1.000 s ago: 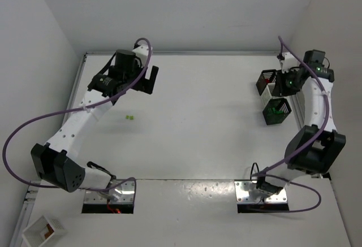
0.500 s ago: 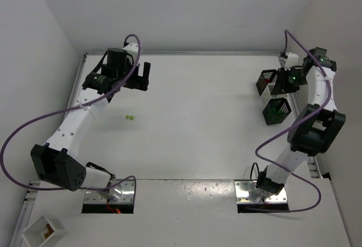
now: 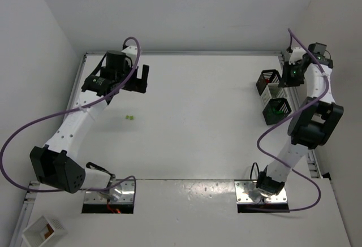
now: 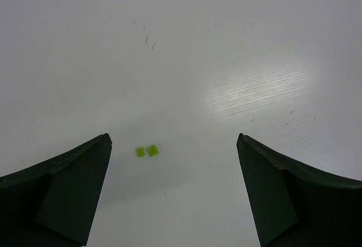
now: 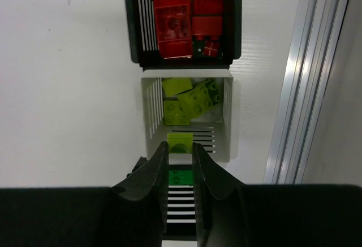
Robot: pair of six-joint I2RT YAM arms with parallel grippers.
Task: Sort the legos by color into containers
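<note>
Two lime legos (image 4: pixel 146 151) lie on the table well below the spread fingers of the left hand (image 4: pixel 173 138); the right hand (image 5: pixel 180 146), over a white container (image 5: pixel 149 117), clamps a lime brick (image 5: pixel 180 141).

A fixed camera high behind the arm bases (image 3: pixel 108 193) takes in the whole surface (image 3: pixel 198 117). The left wrist camera looks down close on two lime legos (image 4: pixel 147 151), the right straight into the containers (image 5: pixel 131 21); both spots show from above.

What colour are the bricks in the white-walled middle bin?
Lime yellow-green bricks fill that middle bin; they show clearest in the right wrist view.
</note>
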